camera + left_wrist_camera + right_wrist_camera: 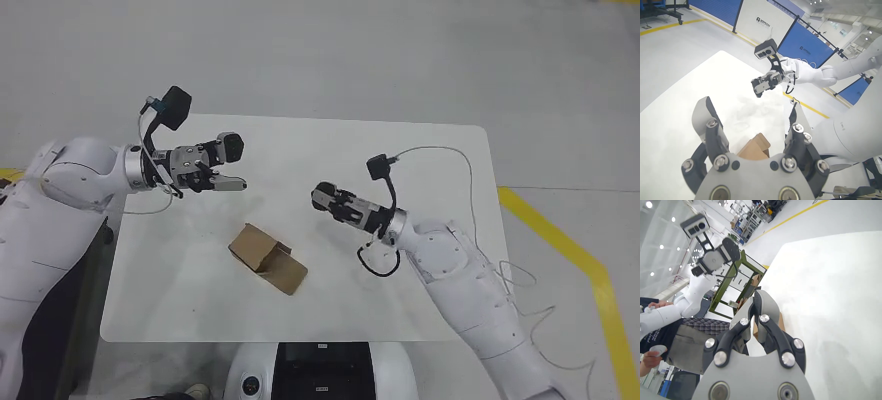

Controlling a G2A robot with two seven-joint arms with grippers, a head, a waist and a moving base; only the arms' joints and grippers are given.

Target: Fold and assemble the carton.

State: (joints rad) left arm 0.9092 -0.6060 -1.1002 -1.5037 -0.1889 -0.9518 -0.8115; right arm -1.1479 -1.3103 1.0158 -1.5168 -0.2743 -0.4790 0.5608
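left gripper point(235, 166) hangs over the white table point(420, 160), jaws spread wide, holding nothing. right gripper point(320, 193) sits across from it, fingers pressed together and empty. brown carton point(266, 257) lies partly folded on the table, between the two and nearer the robot's edge, touching neither. blue panels point(806, 51) behind the table carry dark lettering.
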